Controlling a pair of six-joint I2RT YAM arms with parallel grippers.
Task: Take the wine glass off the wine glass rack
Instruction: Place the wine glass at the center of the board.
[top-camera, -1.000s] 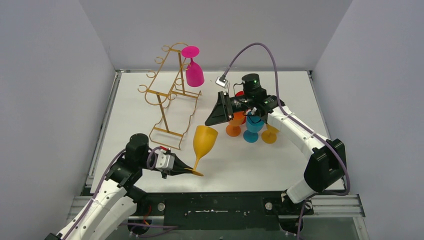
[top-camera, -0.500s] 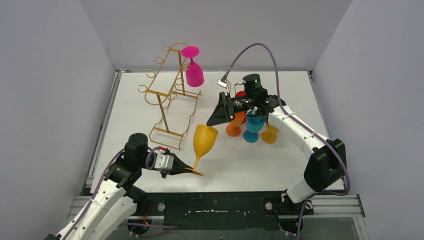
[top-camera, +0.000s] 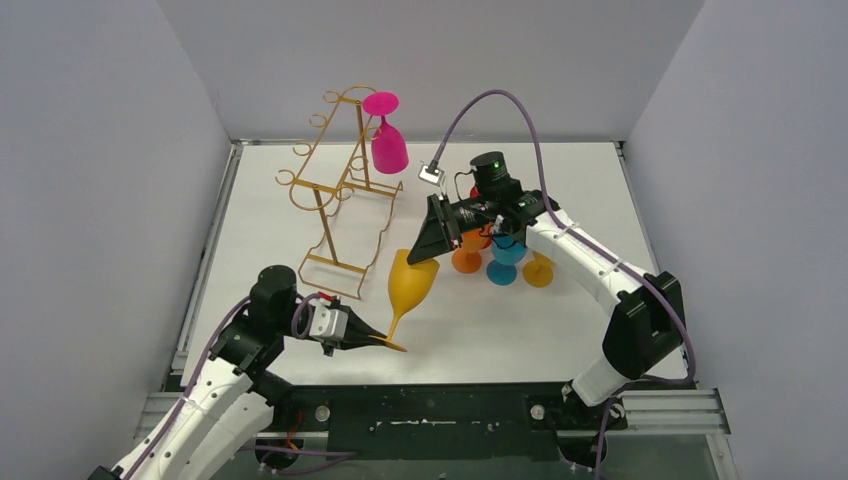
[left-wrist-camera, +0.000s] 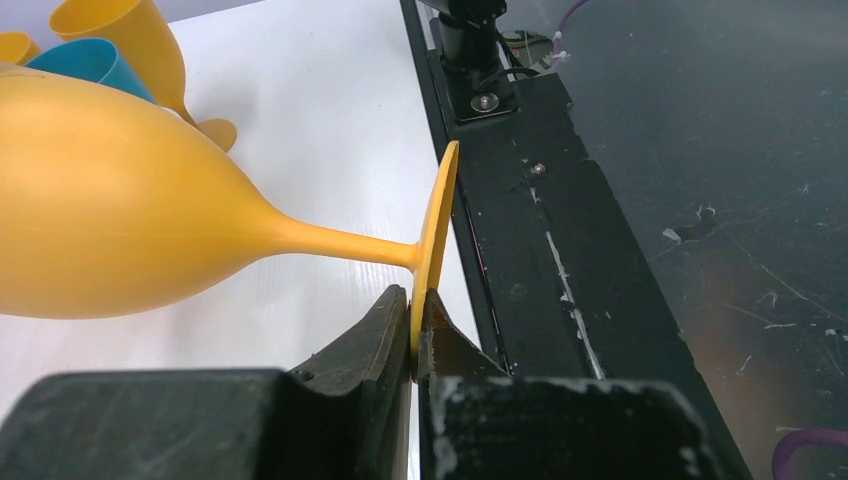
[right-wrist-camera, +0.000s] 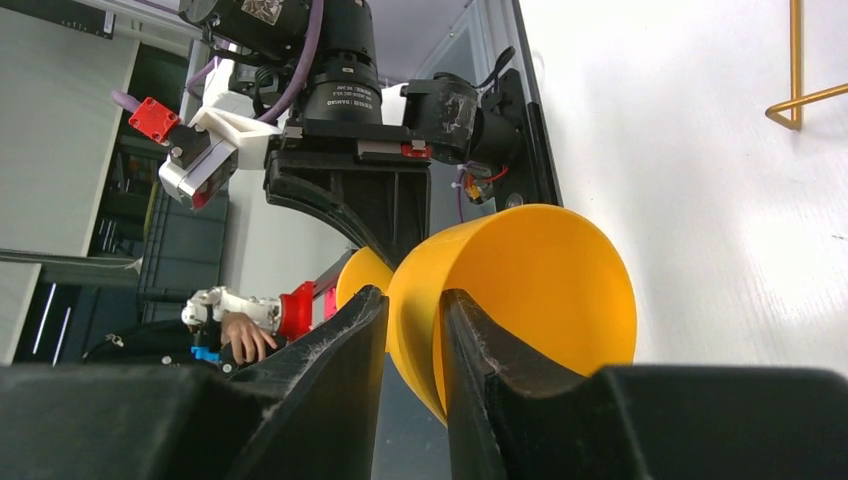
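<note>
The gold wire wine glass rack (top-camera: 340, 185) stands at the back left, with a pink wine glass (top-camera: 388, 145) hanging upside down from its far arm. A yellow wine glass (top-camera: 410, 283) is tilted above the table in front of the rack. My left gripper (top-camera: 380, 340) is shut on its foot; in the left wrist view the gripper (left-wrist-camera: 415, 315) pinches the foot disc while the bowl (left-wrist-camera: 120, 230) points away. My right gripper (top-camera: 425, 255) straddles the bowl's rim. In the right wrist view the gripper (right-wrist-camera: 413, 300) has one finger inside the bowl (right-wrist-camera: 540, 290) and one outside, with a gap.
Several upright glasses stand under my right arm: orange (top-camera: 467, 255), blue (top-camera: 505, 262) and yellow (top-camera: 540, 270). The rack's base (top-camera: 335, 270) lies just left of the held glass. The black front rail (left-wrist-camera: 560, 230) runs along the near table edge.
My right gripper has moved slightly toward the front at the yellow glass's rim. The left gripper and the glass have stayed still.
</note>
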